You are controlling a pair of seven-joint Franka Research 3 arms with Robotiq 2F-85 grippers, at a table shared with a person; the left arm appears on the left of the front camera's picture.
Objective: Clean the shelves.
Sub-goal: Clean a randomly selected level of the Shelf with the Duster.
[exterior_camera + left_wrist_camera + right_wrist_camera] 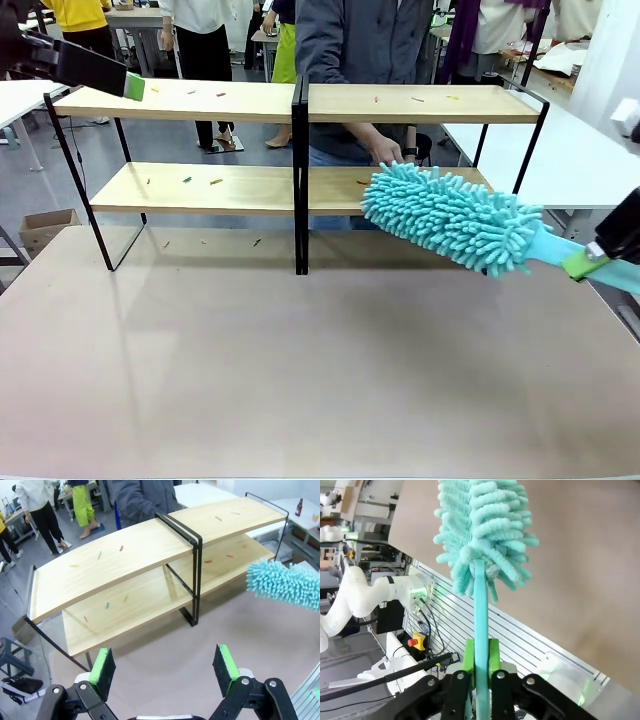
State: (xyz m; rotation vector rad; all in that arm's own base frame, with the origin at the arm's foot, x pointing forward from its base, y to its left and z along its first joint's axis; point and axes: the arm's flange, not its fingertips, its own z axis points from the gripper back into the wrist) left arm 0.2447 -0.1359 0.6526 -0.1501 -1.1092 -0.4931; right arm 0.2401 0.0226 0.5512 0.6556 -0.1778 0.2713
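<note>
The shelves (200, 102) stand at the far side of the table, four pale boards on two black frames side by side, also in the left wrist view (125, 562). Small coloured bits (216, 182) lie scattered on all four boards. A fluffy turquoise duster (450, 215) hangs in front of the lower right board, its head close to the board edge. My right gripper (590, 262) is shut on the duster's handle (481, 630), with the head (480, 525) pointing away from it. My left gripper (165, 665) is open and empty, held high by the top left board's left end (133, 86).
A person stands behind the shelves, one hand (385, 150) resting by the lower right board. Brown tabletop (300, 360) stretches bare in front of the shelves. A white table (570, 150) lies to the right, a cardboard box (45, 225) on the floor at left.
</note>
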